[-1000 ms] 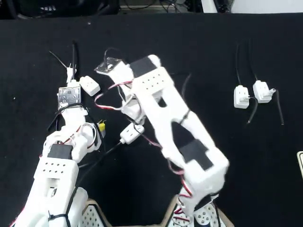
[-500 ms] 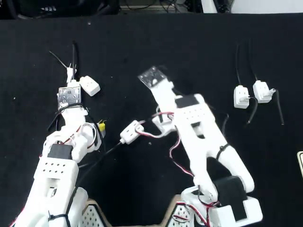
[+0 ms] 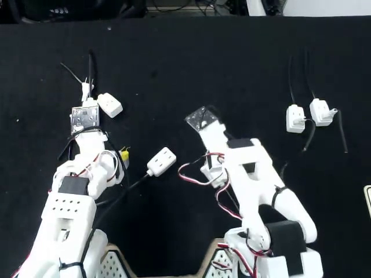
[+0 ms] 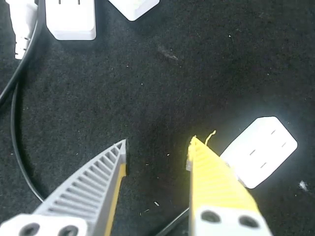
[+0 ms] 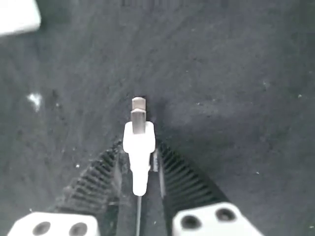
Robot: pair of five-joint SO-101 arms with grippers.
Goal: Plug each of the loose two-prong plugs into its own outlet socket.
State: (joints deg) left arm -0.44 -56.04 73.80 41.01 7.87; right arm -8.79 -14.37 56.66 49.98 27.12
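Right wrist view: plug (image 5: 139, 137) pinched inside the right gripper (image 5: 139, 148).

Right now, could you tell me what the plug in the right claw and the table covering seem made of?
The plug looks like smooth white moulded plastic with grey metal prongs; the table covering is probably black felt-like cloth, given its fuzzy nap and lint.

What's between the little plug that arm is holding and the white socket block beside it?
Just the arm's own wires: the high view shows them looping over the black cloth between the plug and the socket block.
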